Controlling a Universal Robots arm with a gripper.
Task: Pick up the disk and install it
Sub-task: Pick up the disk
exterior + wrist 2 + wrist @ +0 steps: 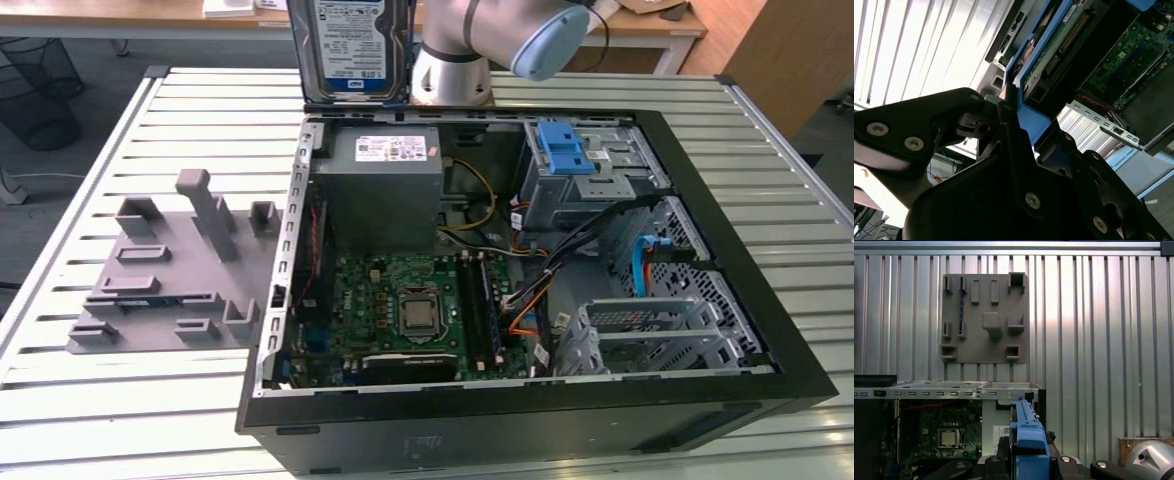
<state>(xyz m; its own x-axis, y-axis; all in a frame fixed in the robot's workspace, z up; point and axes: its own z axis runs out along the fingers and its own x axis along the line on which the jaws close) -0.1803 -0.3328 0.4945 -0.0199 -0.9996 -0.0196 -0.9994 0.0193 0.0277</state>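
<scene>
The disk [350,50], a silver hard drive with a blue-and-white label, hangs upright in the air above the back edge of the open computer case [747,330]. Its bright blue carrier frame [1026,432] is clamped between the black fingers [1004,457] of my gripper [1026,452], which is shut on it. In the second wrist view the disk's green circuit-board side [1054,45] and blue frame [1029,120] run out from the gripper [1014,107] over the case.
Inside the case are a grey power-supply box [387,190], a motherboard [414,300], a blue latch on a silver cage [567,155] and a metal drive cage [654,335]. A grey fixture plate [174,270] lies on the slatted table [200,110] at the exterior view's left.
</scene>
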